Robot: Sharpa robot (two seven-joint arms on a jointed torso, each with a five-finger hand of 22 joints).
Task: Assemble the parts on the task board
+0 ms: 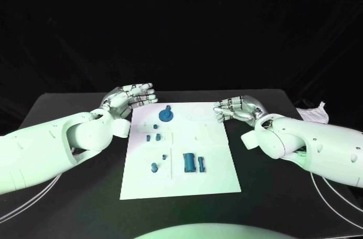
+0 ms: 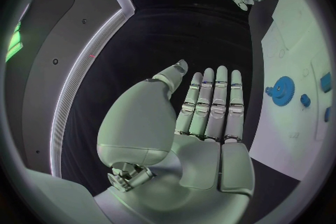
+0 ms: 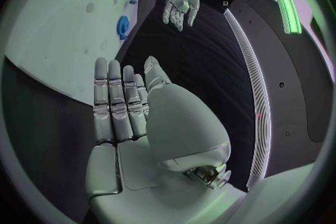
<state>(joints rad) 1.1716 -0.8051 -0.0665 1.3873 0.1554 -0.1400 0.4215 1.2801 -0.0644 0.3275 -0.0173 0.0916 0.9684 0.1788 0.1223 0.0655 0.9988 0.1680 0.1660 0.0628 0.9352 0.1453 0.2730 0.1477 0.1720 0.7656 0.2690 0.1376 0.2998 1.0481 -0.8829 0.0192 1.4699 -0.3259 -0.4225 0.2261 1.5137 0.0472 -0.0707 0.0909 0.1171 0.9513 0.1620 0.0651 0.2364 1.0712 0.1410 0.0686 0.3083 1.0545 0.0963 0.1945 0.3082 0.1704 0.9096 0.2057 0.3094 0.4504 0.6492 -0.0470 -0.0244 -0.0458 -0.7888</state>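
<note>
Black cloth covers the table (image 1: 68,108), and the white task board (image 1: 215,160) lies in its middle, running away from the robot. Blue parts rest on the board: a gear (image 1: 166,114) near its far edge, small pegs (image 1: 156,127) just nearer than the gear, two short pieces (image 1: 153,138) nearer again, and a rectangular block (image 1: 188,162) with a slim bar (image 1: 202,163) beside it toward the near end. A small rounded piece (image 1: 153,167) lies on the left of the block.

The left hand (image 1: 130,98) hovers off the board's far left corner, fingers straight and apart, holding nothing. The right hand (image 1: 239,109) hangs over the board's far right corner, likewise empty, fingers loosely extended. Neither touches a part.

Whether any part is already seated cannot be told; several pieces look loose. Judging by that, the assembly seems barely begun, with most picking and fitting left.
</note>
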